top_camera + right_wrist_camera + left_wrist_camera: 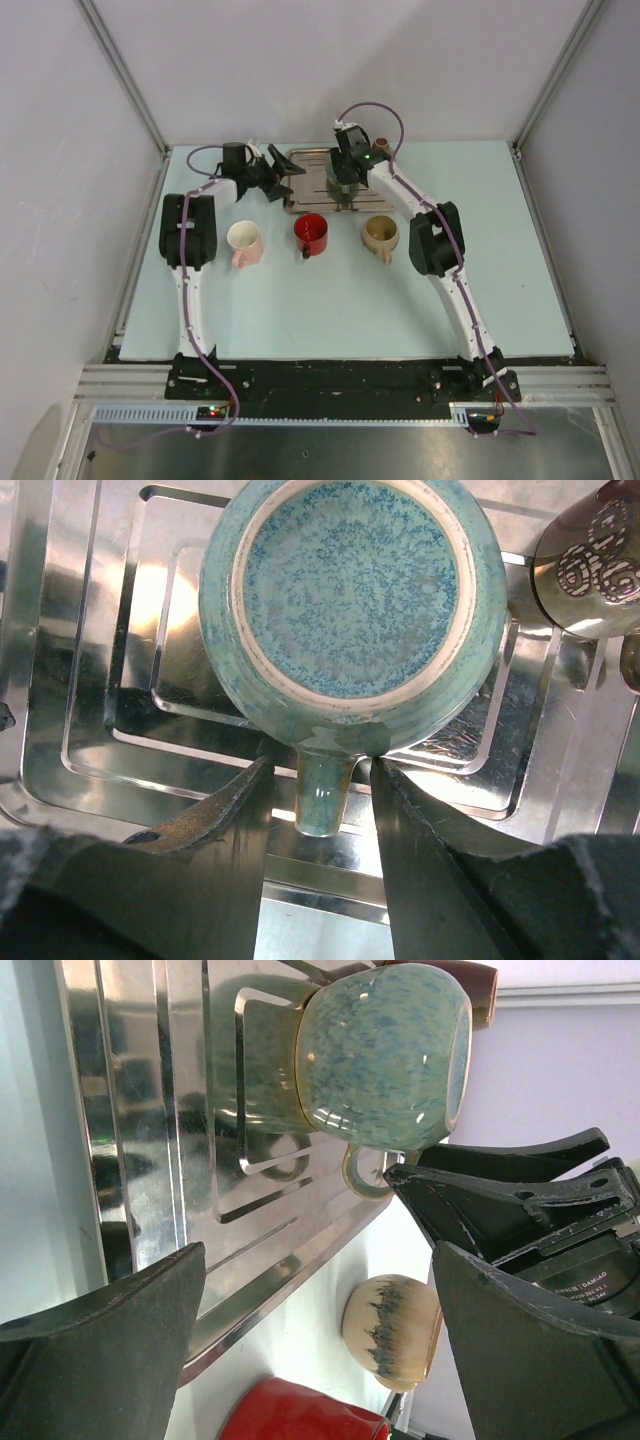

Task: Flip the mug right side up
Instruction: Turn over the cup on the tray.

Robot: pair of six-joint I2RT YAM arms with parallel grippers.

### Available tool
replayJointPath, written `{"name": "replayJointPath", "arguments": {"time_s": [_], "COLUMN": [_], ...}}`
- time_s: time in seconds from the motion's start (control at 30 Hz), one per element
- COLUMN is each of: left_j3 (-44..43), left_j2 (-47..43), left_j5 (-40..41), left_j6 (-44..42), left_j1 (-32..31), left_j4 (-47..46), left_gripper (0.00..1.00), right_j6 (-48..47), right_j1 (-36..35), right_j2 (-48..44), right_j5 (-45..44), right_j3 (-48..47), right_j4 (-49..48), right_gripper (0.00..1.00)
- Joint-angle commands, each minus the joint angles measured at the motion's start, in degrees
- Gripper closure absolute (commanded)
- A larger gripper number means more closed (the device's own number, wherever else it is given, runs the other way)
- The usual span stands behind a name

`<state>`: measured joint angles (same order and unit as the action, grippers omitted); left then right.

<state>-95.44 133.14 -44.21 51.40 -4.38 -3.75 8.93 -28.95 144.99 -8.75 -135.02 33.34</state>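
Top external shows little of the task's thing. The right gripper [345,188] hangs over the metal tray [300,188] and covers nearly all of the blue-green mug [350,590] beneath its fingers. The left gripper [272,176] stands just off the tray's side, spread wide and empty. Nearer the arm bases than either gripper, a pink mug [245,243], a red mug [311,233] and a tan mug [381,234] sit in a row, mouths up.

Left wrist looks out between its own wide-open fingers [100,1350], which hold nothing. Beyond them the blue-green mug rests mouth down on the tray, with the right gripper's black fingers reaching in at its handle [362,1170]. Whether they pinch it cannot be made out from this side.

Right wrist looks straight down on the mug's base, which faces the camera, so the mug is plainly upside down. The handle lies between the two fingers [215,810], which stand about half closed. Neither is against the handle: a sliver of tray shows between the handle and each of them, so no grip is made yet. A brown mug [590,560] is cut off at the frame's edge.

By my reading nothing is turned yet: a firm hold, the lift, the flip and the setting down all remain.
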Motion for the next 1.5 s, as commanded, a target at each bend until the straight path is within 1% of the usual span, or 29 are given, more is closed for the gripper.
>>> {"name": "replayJointPath", "arguments": {"time_s": [0.0,0.57,0.63,0.7,0.8,0.9,0.93,1.07,1.23,1.33,1.47], "left_j3": [0.32,0.41,0.47,0.55,0.66,1.0,1.06,1.54,2.05,2.05,1.62], "left_j2": [-4.31,-5.63,-5.66,-5.65,-5.8,-6.01,-6.12,-6.7,-7.38,-7.77,-7.95], "left_j5": [-1.74,-2.81,-2.7,-2.72,-2.68,-2.65,-2.69,-2.66,-3.05,-3.53,-4.19], "left_j6": [-1.5,-2.61,-2.55,-2.49,-2.38,-2.36,-2.4,-2.6,-3.0,-3.4,-3.73], "left_j1": [0.62,0.82,0.83,0.84,0.84,0.91,0.93,0.92,0.91,0.88,0.88], "left_j4": [-1.23,-1.88,-1.94,-1.96,-1.96,-1.96,-1.96,-1.96,-2.09,-2.27,-2.51], "left_gripper": [0.02,0.02,0.02,0.02,0.02,0.02,0.02,0.02,0.02,0.02,0.02], "right_j6": [-0.2,1.32,1.35,1.18,0.57,-0.67,-1.41,-4.02,-4.2,-2.97,-0.04], "right_j1": [-0.48,0.18,0.25,0.22,0.1,0.0,-0.12,-0.18,0.71,1.8,3.81], "right_j2": [0.47,1.73,1.73,1.66,1.39,0.98,0.86,-0.3,-3.06,-5.15,-8.04], "right_j5": [-0.81,1.08,1.01,0.49,-0.78,-1.88,-2.14,-1.18,6.53,14.6,22.58], "right_j3": [-1.22,-0.72,-0.74,-0.83,-0.91,-1.27,-1.46,-2.04,-2.96,-4.88,-6.34], "right_j4": [-1.67,-1.04,-0.96,-0.99,-1.0,-1.08,-1.08,-1.21,-0.91,-0.02,0.49], "right_gripper": [0.52,0.55,0.59,0.67,0.76,0.94,0.97,1.0,1.0,1.0,1.0]}}
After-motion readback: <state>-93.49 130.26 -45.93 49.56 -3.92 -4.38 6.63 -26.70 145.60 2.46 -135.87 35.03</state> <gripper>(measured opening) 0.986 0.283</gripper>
